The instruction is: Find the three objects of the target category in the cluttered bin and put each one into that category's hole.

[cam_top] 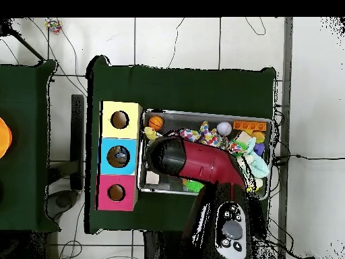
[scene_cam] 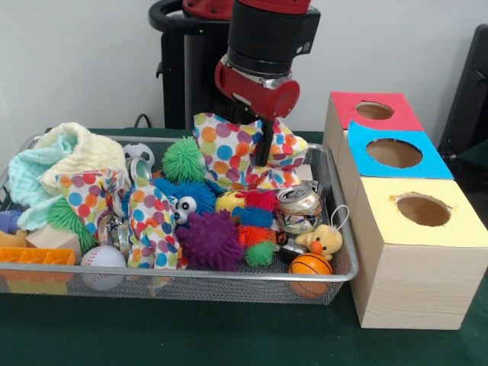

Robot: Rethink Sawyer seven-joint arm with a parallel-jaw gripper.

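Hand (scene_cam: 263, 152) down in wire-mesh basket (scene_cam: 335, 271), closed on polka-dot cloth (scene_cam: 236, 152); blue-topped box hole (scene_cam: 394, 153) just beside it.

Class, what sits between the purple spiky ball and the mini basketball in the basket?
Front view: a small green spiky ball between purple ball and basketball.

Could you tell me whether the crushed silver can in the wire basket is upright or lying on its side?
Upright: in the front view the can stands among the toys in the wire basket, its round end showing on top.
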